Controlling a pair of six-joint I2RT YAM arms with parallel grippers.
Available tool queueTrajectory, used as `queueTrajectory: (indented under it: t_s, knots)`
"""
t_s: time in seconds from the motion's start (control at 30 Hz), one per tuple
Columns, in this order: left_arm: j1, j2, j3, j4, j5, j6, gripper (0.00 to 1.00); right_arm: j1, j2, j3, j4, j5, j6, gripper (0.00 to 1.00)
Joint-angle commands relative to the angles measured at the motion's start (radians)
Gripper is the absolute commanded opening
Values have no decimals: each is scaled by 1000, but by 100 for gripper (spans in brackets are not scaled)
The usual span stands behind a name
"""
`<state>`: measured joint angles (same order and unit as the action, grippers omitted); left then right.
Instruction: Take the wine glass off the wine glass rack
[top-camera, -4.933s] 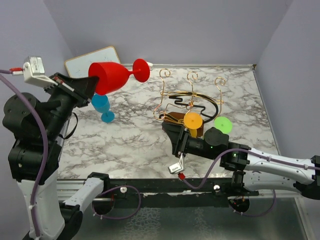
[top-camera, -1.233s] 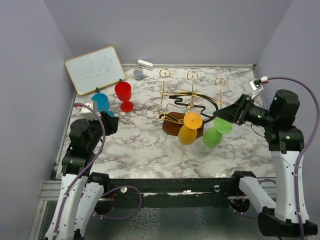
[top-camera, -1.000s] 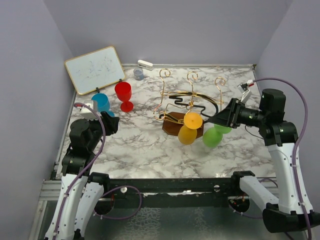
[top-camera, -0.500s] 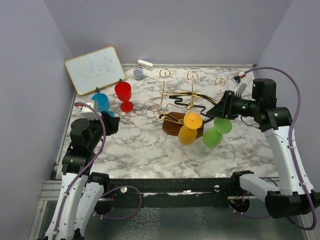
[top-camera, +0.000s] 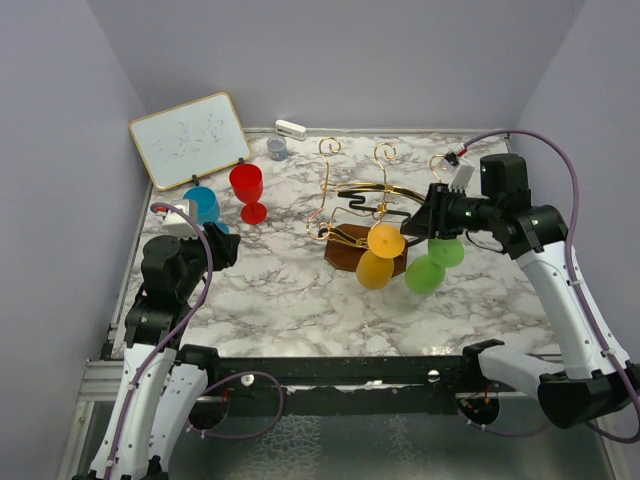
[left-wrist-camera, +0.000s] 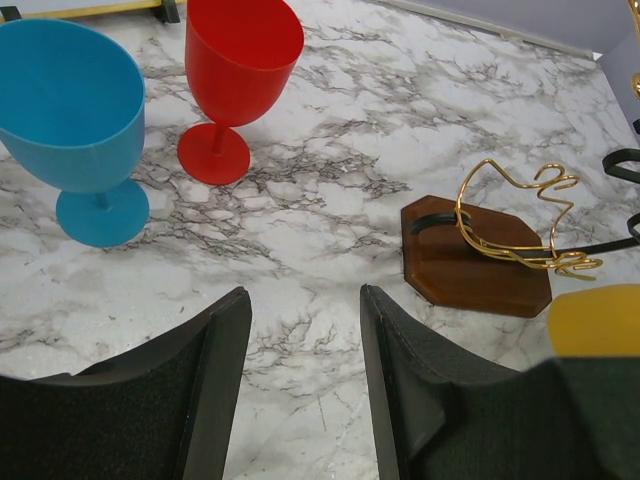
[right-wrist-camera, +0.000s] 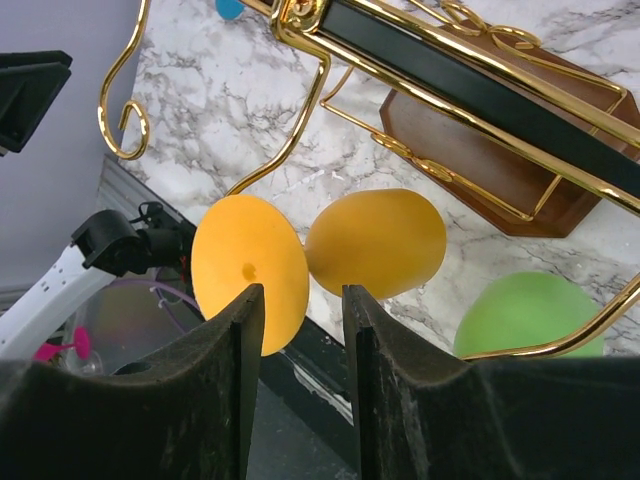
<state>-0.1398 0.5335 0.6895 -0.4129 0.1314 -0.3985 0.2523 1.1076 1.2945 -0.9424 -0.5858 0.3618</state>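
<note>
- Swinging in from the 3 o'clock side over the last second, the right claw (top-camera: 428, 213) now sits against the wine glass rack (right-wrist-camera: 450, 80). The left claw (left-wrist-camera: 305, 300) has not shifted from its spot at 9 o'clock.
- Both claws are spread and empty. In the right wrist view, the orange wine glass (right-wrist-camera: 378, 245) shows its round foot just beyond the gap between the fingers.
- This orange glass hangs upside down on the rack's 6 o'clock side, with a green wine glass (top-camera: 425, 272) touching or just beside it at 3 o'clock.
- I would pinch the stem, not the foot disc, then slide the glass out along the wire before lifting. A sideways pull could snag the hook or knock the green glass.
- The glasses look like opaque, matte plastic, light and probably slippery.
- The rack is thin, curled gold wire and a black ring on a wooden base (top-camera: 343, 250), so it may tip.
- A red wine glass (top-camera: 247, 190) and a blue one (top-camera: 202, 205) stand upright on the glossy, marble-patterned worktop (top-camera: 290, 290) at 10 o'clock.
</note>
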Motion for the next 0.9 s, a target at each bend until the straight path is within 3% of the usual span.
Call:
queueTrajectory:
  t_s: [0.0,0.73,0.87]
  knots:
    - [-6,3,-5,13,26,-5,50,22,7,5,20,47,5,38]
    - [-6,6,-6,13,28,-5,50,158,52,-23,73,115,48,39]
    - [-6,8,-7,14,28,-6,50,168,50,-24,81,122,53,32]
